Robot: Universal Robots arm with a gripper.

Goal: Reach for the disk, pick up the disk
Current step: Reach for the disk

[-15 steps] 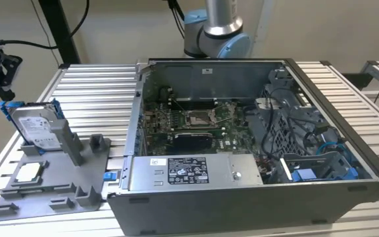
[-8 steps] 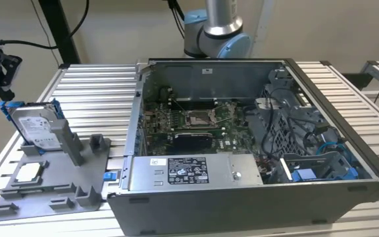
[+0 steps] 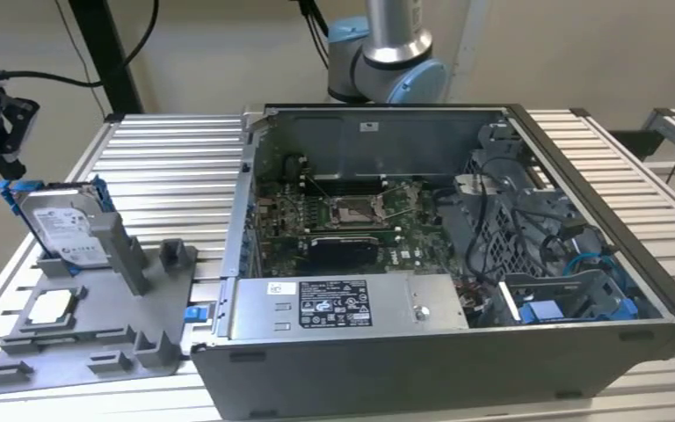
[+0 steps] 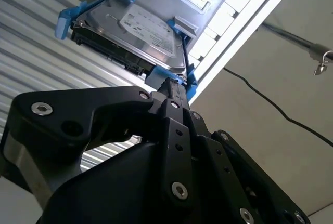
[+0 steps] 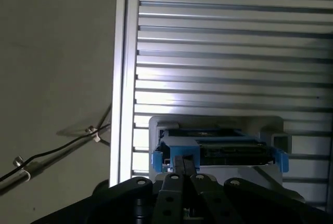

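Claw (image 3: 10, 165) sits at the exterior view's far left, just above the top corner of the disk (image 3: 66, 227). I read its fingers as pressed together: in both wrist views the two black tips meet in one narrow point (image 4: 171, 84) (image 5: 183, 162). That point lies right at the edge of the blue frame (image 5: 166, 152). I can't tell whether a bit of frame is caught between the tips or whether they touch it at all.

The disk stands upright on its edge in the grey holder tray (image 3: 103, 345), label face out, clipped in the frame. It leans against one of the tray's tall posts. In the second wrist view I see the label side (image 4: 136, 26), and in the first wrist view its thin edge (image 5: 229, 154).

A small white-silver chip (image 3: 50, 308) lies flat in the tray, nearer the camera than the disk and apart from it. The tray rests on the slatted metal desk (image 3: 162, 149). Just to the exterior view's right of the tray is the open computer case (image 3: 455, 374), board exposed. The arm's base (image 3: 387, 61) rises behind the case.
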